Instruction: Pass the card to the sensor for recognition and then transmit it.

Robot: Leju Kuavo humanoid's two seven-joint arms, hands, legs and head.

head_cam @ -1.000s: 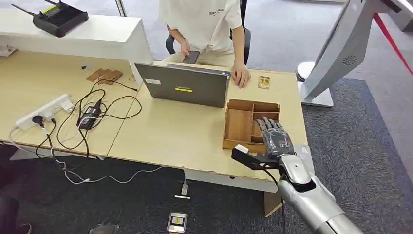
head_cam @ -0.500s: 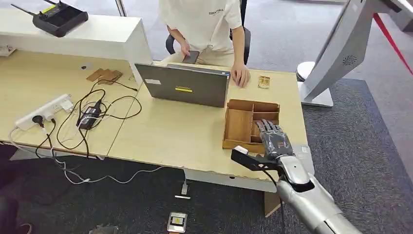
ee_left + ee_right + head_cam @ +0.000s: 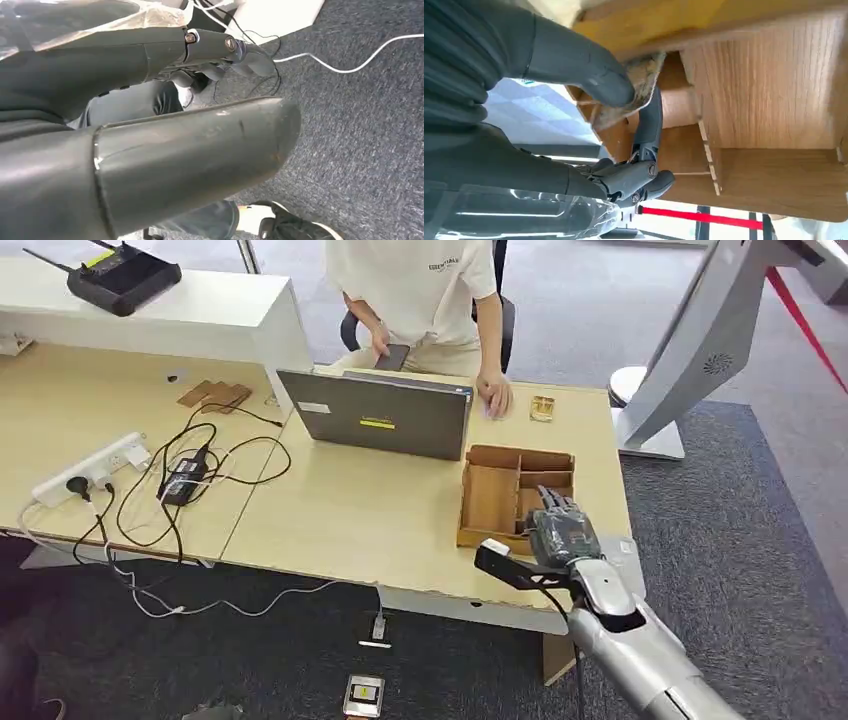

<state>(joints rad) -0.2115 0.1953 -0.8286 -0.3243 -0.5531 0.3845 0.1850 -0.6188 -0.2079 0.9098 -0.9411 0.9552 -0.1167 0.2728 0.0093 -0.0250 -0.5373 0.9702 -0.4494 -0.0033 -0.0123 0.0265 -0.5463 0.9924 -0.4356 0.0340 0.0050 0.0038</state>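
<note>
My right hand (image 3: pixel 560 528) hangs over the near right compartment of the wooden divided tray (image 3: pixel 492 495) at the table's near right corner. In the right wrist view its thumb (image 3: pixel 579 65) presses a worn tan card (image 3: pixel 644 82) against a dark finger, right above the tray's partitions (image 3: pixel 769 90). The card is hidden under the hand in the head view. A small gold-brown device (image 3: pixel 542 407) lies at the far edge of the table. My left hand (image 3: pixel 190 155) hangs beside my body above the carpet, its fingers (image 3: pixel 220 45) stretched out and holding nothing.
A person in a white shirt sits behind an open grey laptop (image 3: pixel 378 422), one hand (image 3: pixel 494 395) on the table near the gold-brown device. A power strip (image 3: pixel 90 468) and tangled black cables (image 3: pixel 200 465) cover the left of the table. A white stand (image 3: pixel 690 350) rises at right.
My right hand has drawn back a little toward the tray's near edge, and its fingers have curled in. The person's hand has shifted slightly.
</note>
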